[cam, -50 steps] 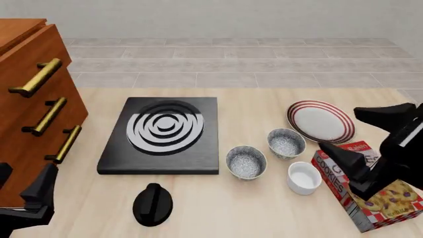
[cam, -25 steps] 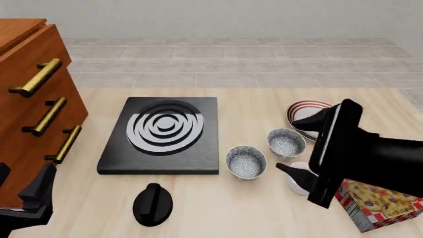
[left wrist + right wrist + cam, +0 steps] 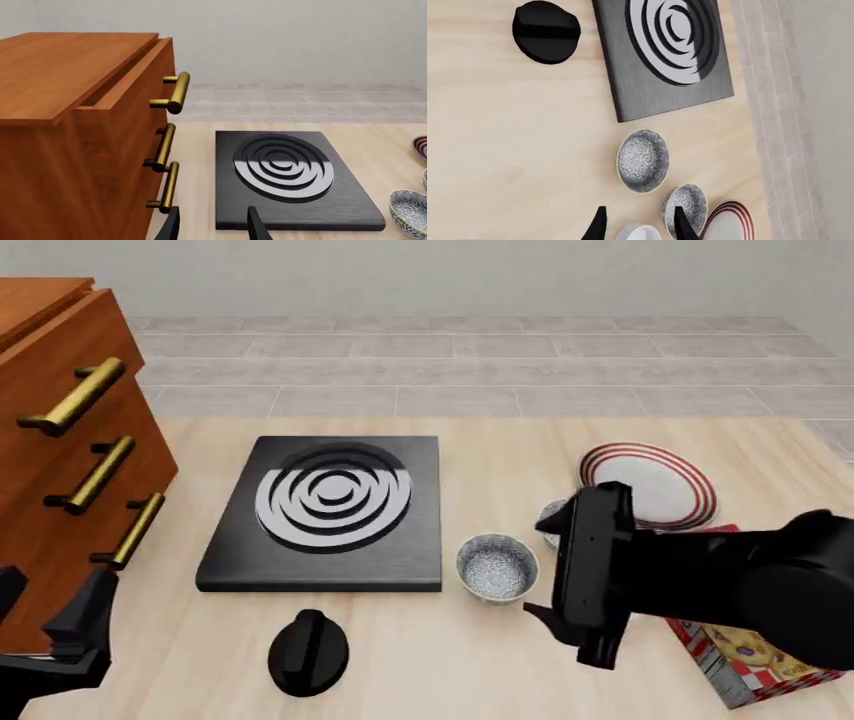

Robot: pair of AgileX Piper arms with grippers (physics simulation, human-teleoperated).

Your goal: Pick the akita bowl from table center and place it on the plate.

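My right gripper [image 3: 550,625] hangs low and right of centre in the front view with its jaws apart and empty, and the akita bowl [image 3: 497,566] sits on the surface just up and left of them, beside the black burner slab [image 3: 327,512]. Its twin bowl [image 3: 685,203] and the plate [image 3: 654,483] lie beyond, toward the upper right. My left gripper [image 3: 212,227], jaws also apart, idles by the drawer cabinet [image 3: 67,450], so I judge the right arm is the nearer one.
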